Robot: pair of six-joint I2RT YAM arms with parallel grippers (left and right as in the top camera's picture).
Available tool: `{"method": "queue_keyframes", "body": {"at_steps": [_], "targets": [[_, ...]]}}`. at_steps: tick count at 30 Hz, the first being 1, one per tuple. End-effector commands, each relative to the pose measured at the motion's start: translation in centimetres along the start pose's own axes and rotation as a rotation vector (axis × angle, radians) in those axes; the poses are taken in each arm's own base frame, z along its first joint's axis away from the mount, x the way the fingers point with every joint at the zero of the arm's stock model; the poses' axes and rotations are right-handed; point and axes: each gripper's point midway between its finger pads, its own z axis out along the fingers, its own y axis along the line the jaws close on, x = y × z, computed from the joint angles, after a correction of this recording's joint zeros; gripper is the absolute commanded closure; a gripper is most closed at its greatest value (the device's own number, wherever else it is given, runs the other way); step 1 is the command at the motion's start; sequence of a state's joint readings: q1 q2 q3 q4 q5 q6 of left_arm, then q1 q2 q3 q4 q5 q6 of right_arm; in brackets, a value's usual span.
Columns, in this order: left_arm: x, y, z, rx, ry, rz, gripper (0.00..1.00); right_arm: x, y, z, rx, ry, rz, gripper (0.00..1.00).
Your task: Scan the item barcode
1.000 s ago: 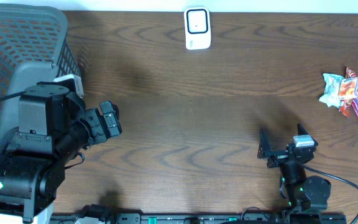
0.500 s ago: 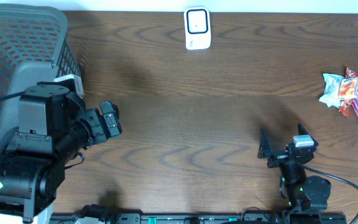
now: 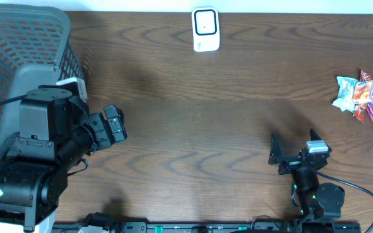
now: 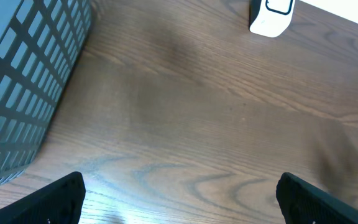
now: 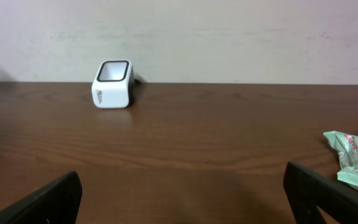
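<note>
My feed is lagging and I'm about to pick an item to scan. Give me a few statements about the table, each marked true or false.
1. The left gripper and the right gripper are both open and empty. True.
2. The white scanner stands at the far edge of the table, near the middle. True.
3. The snack packets lie in the basket. False: they lie on the table at its right edge, and the basket is at the far left.
4. A packet sits right in front of the scanner. False: nothing lies beside the scanner.
</note>
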State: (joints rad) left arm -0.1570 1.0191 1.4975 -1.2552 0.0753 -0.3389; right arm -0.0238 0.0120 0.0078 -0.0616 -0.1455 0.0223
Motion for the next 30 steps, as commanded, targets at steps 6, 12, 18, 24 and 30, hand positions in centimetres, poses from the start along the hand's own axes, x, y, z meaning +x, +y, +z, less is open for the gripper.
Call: {"method": "queue_keyframes", "body": {"at_steps": [6, 12, 18, 24, 30], "targets": [[-0.1, 0.3, 0.0, -0.012, -0.005, 0.005, 0.02, 0.0, -0.4, 0.0, 0.019, -0.002, 0.018, 0.01], [-0.1, 0.3, 0.0, -0.012, -0.005, 0.005, 0.02, 0.0, -0.4, 0.0, 0.019, -0.002, 0.018, 0.01], [0.1, 0.4, 0.0, -0.020, 0.001, 0.020, 0.02, 0.0, -0.4, 0.0, 0.019, -0.002, 0.018, 0.01], [1.9, 1.7, -0.3, -0.071, 0.063, 0.052, 0.02, 0.0, -0.4, 0.0, 0.019, -0.003, 0.018, 0.01], [4.2, 2.7, 0.2, -0.063, 0.046, 0.120, 0.02, 0.0, -0.4, 0.0, 0.019, -0.003, 0.018, 0.01]]}}
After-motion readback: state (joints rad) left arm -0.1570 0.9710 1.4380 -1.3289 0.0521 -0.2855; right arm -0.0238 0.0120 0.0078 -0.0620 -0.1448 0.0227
